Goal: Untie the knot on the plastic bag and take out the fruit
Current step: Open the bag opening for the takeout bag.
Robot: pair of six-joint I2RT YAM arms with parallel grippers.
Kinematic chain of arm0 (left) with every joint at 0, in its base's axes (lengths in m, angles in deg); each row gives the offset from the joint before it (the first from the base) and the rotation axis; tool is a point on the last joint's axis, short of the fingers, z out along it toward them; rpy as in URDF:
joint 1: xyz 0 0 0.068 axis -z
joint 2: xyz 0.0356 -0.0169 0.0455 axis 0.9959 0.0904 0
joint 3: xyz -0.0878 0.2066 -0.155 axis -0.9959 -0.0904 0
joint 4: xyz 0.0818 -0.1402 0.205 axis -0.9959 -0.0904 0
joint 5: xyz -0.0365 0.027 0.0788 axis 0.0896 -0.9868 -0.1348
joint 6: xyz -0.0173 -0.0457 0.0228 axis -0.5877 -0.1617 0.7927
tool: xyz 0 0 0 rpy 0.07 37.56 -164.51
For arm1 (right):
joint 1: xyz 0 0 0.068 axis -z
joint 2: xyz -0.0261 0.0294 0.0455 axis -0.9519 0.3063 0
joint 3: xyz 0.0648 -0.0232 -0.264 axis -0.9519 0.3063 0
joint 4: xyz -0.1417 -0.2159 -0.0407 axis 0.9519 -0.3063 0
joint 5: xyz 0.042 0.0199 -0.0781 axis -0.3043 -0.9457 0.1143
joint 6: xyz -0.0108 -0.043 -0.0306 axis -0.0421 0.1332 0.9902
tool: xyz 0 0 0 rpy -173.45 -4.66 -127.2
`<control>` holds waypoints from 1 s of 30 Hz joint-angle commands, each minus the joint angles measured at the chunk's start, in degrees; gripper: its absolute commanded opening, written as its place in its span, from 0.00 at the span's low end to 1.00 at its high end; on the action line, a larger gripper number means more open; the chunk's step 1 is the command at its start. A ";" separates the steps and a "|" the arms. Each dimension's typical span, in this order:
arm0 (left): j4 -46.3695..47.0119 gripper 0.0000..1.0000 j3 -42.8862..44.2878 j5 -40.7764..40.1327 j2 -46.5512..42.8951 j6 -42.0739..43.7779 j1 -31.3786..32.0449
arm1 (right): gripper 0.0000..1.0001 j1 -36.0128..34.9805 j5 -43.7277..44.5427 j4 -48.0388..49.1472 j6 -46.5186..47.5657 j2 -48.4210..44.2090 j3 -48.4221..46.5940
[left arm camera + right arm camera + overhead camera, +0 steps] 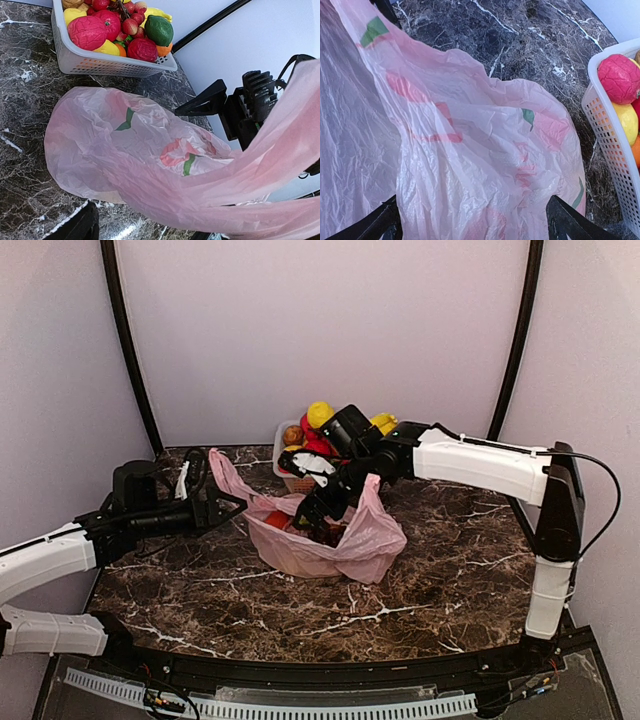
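Observation:
The pink plastic bag (330, 545) sits mid-table with its mouth standing open; no knot shows. One handle strip (222, 475) stretches up and left over my left gripper (228, 502). In the left wrist view the film (150, 165) lies across that gripper (145, 227); its fingers (75, 225) stand apart. My right gripper (312, 517) reaches down into the bag's mouth. In its wrist view the fingers (382, 220) are wide apart, with film (470, 150) draped between them. Something red (322, 533) shows inside the bag. Other fruit fills the basket.
A white mesh basket (280, 465) heaped with toy fruit stands just behind the bag; it also shows in the left wrist view (100, 62) and in the right wrist view (610, 130). Black frame posts and pale walls bound the marble table (200, 590).

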 commanded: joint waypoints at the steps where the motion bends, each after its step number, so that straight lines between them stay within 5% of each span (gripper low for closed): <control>1: 1.10 0.79 -1.08 0.15 0.19 -0.29 0.40 | 0.94 -1.79 5.10 -1.01 1.55 2.02 -2.08; 8: 0.62 0.54 -1.11 0.67 0.18 -0.12 0.69 | 0.83 -2.03 14.07 -0.60 -0.65 2.99 -3.26; 13: -2.68 0.13 0.16 -0.34 0.08 1.72 0.72 | 0.24 -1.24 22.10 -0.15 -3.85 2.31 -5.46; 16: -6.22 0.05 1.60 -1.73 -0.71 4.39 0.72 | 0.04 1.15 24.99 -0.14 -6.41 1.09 -8.03; 30: -33.28 0.01 8.05 -12.92 -6.79 14.69 0.63 | 0.00 20.58 14.15 2.83 -20.05 -6.05 -8.11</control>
